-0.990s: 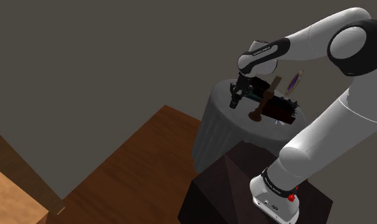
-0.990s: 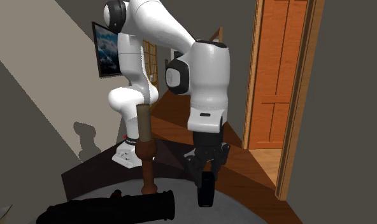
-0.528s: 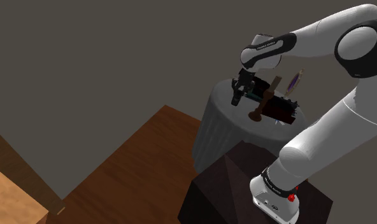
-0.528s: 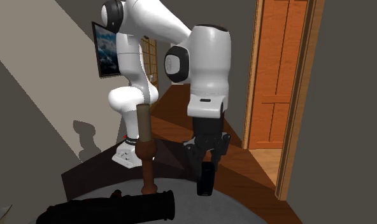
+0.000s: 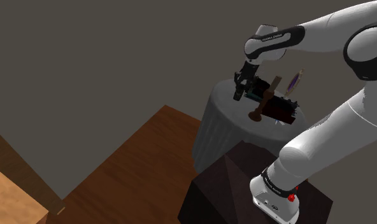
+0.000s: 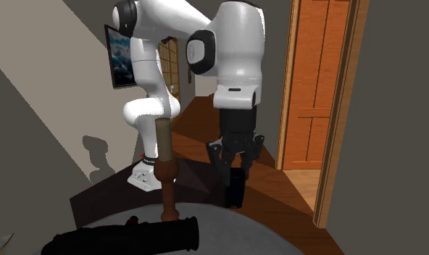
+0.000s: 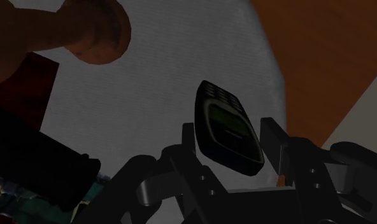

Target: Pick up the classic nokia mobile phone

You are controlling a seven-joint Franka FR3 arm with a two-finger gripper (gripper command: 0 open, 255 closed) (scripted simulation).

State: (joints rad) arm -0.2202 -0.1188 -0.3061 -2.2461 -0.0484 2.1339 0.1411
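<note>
The dark classic Nokia phone (image 7: 227, 127), with keypad and small screen, is clasped between my black fingers (image 7: 274, 144). My gripper (image 6: 237, 171) is shut on its upper end, and the phone (image 6: 236, 190) hangs upright, just above the round grey table (image 6: 278, 239). In the shoulder view, the gripper (image 5: 241, 89) holds the phone (image 5: 238, 96) over the table's (image 5: 220, 121) far left rim.
A brown turned wooden post (image 6: 164, 166) and a long black cylinder (image 6: 133, 233) are close beside the gripper on the table. A black box (image 5: 283, 109) and a purple-topped item (image 5: 297, 81) sit further right. An orange door (image 6: 318, 80) is behind.
The arm has risen steadily and the phone has gone up with it, from resting on the table top to hanging above it. The fingers stay shut on it.
</note>
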